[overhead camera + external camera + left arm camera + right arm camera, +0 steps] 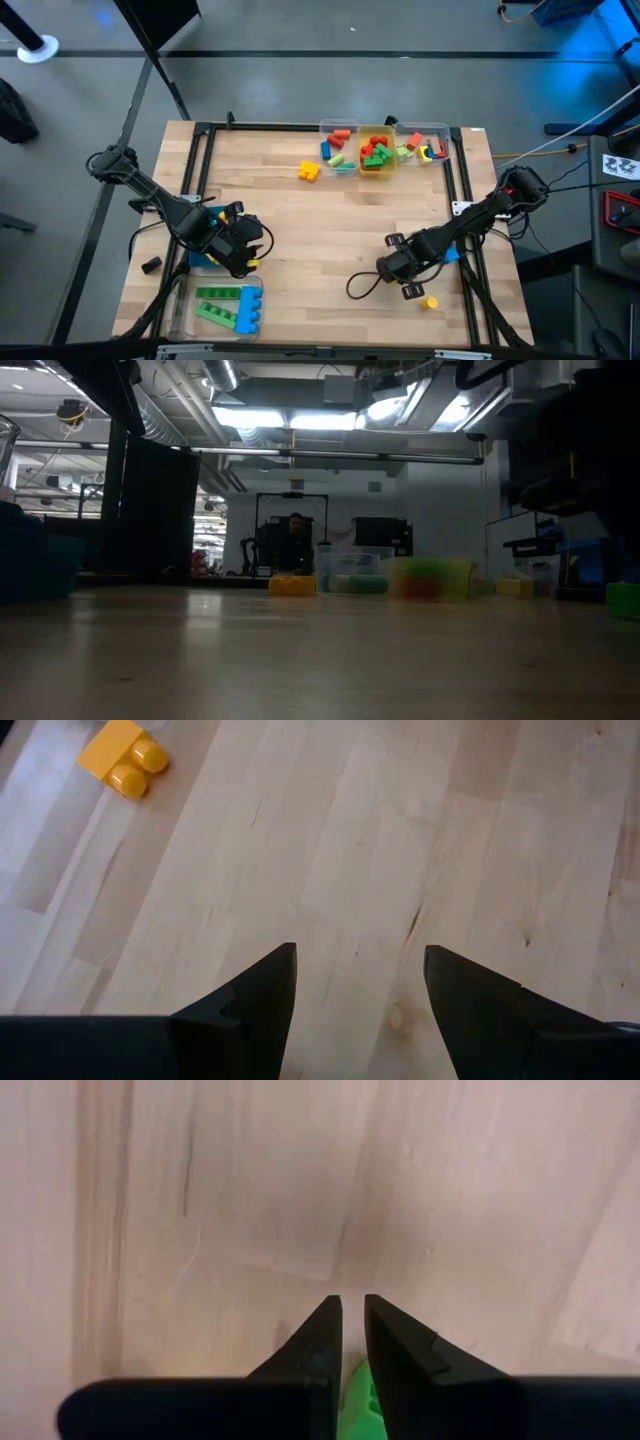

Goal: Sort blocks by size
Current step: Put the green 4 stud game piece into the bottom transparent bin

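Note:
My right gripper point(395, 268) stands over the near right part of the table, pointing steeply down. It is shut on a small green block point(356, 1392), which shows between its fingers in the right wrist view. My left gripper point(243, 250) hangs open over the near left part, with bare wood between its fingers point(360, 952). A yellow block point(120, 758) lies on the table beyond it. This yellow block point(308, 171) lies near the far bins, and a tiny yellow one point(430, 301) lies by the near right edge. My right gripper pinches the green block point(352, 1380) between its two fingers, a little back from their tips. The fingers come from above, pointing steeply down. The fingers hide most of the block, so I cannot tell whether it touches the table.
Three bins point(385, 150) with mixed coloured blocks stand in a row at the far edge. A clear bin point(215, 308) at the near left holds long green and blue blocks. The middle of the wooden table point(330, 225) is bare wood. Black frame rails run along both sides.

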Controlling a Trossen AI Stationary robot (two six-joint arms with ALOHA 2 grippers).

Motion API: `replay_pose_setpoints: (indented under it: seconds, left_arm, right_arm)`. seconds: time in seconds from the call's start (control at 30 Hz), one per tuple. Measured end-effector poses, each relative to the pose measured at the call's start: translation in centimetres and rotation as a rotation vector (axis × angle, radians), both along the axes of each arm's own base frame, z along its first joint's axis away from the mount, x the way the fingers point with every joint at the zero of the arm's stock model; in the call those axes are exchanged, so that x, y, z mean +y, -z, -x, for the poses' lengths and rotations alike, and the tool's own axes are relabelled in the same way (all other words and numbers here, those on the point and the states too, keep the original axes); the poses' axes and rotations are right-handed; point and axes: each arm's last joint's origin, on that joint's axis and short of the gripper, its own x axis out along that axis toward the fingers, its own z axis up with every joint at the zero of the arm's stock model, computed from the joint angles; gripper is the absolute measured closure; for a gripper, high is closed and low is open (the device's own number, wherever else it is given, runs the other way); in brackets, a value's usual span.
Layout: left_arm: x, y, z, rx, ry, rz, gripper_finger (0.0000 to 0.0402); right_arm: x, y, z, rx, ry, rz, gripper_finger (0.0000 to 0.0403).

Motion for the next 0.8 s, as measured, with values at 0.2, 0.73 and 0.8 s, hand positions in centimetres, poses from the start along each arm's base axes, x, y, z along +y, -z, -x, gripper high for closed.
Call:
replay_pose_setpoints:
  seconds: [0.2,0.73,0.8]
  left_arm:
    - [0.0,0.0,0.0,0.000,0.000,0.000,0.0199]
    - [0.0,0.0,0.0,-0.001,-0.001,-0.002,0.0199]
    - [0.0,0.0,0.0,-0.001,-0.001,-0.002,0.0199]
  right_arm:
    - [-1.1,0.0,-0.5,0.042,0.243,-0.017,0.0349]
    - [-2.5,-0.1,-1.2,0.105,0.115,-0.176,0.0220]
    - [-2.4,-0.2,-1.1,0.083,-0.052,-0.198,0.0221]
